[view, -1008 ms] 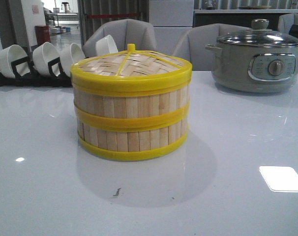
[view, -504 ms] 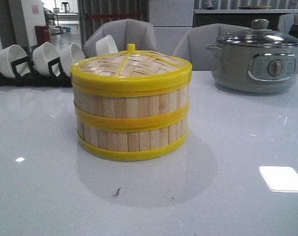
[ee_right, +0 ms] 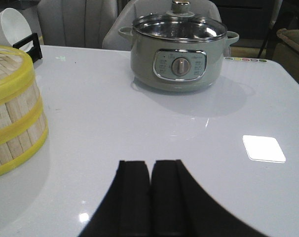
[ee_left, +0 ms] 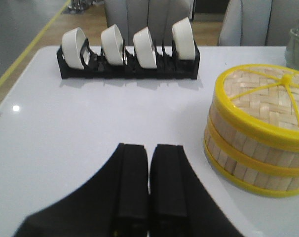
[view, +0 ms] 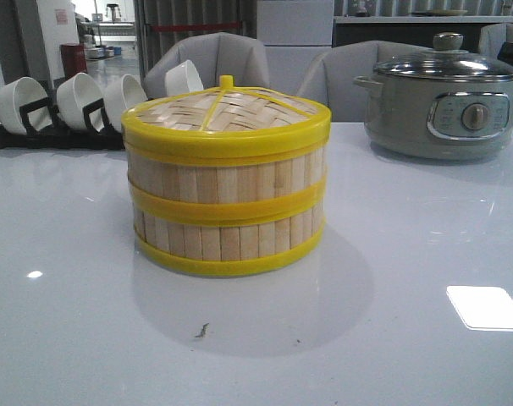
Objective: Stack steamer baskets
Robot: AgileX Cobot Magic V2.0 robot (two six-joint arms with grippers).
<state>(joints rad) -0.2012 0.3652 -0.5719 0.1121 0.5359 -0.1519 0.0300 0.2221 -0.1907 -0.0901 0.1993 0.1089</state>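
Steamer baskets (view: 226, 211) stacked one on the other mid-table, woven lid (view: 225, 110) on top. Task judged complete; nothing visibly left. Left gripper (ee_left: 149, 187) and right gripper (ee_right: 150, 192) both closed, empty, well apart from stack, above bare table (view: 426, 254).

The left gripper (ee_left: 149, 185) shows in its wrist view with both black fingers pressed together, nothing between them, held above the table surface. The right gripper (ee_right: 150, 195) looks the same in its own wrist view: fingers closed against each other, empty. Neither arm appears in the front view.
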